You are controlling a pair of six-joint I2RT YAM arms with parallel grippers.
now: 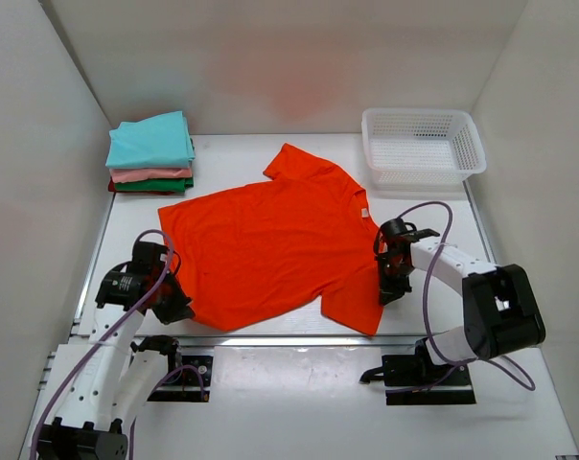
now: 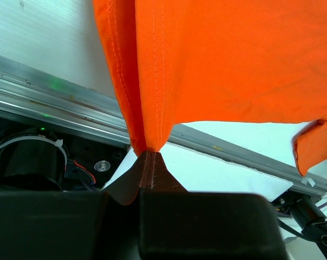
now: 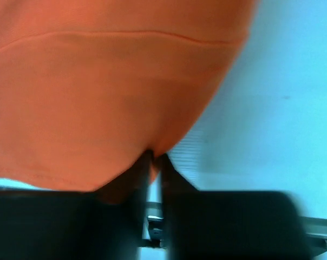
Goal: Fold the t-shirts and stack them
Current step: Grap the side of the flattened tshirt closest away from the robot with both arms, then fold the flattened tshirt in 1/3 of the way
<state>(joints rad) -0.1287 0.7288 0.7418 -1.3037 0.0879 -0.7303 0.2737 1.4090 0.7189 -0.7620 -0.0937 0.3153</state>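
Observation:
A bright orange-red t-shirt (image 1: 270, 244) lies spread flat on the white table, collar to the right. My left gripper (image 1: 174, 305) is shut on its hem corner at the near left; the pinched hem (image 2: 148, 154) shows in the left wrist view. My right gripper (image 1: 389, 287) is shut on the near right sleeve edge; the wrist view shows the cloth (image 3: 98, 97) nipped between the jaws. A stack of folded t-shirts (image 1: 150, 153), teal on top, then pink, green and dark red, sits at the far left.
A white mesh basket (image 1: 422, 146) stands at the far right. A metal rail (image 2: 55, 103) runs along the table's near edge, with the arm bases (image 1: 419, 369) just in front of it. White walls close in the sides and back.

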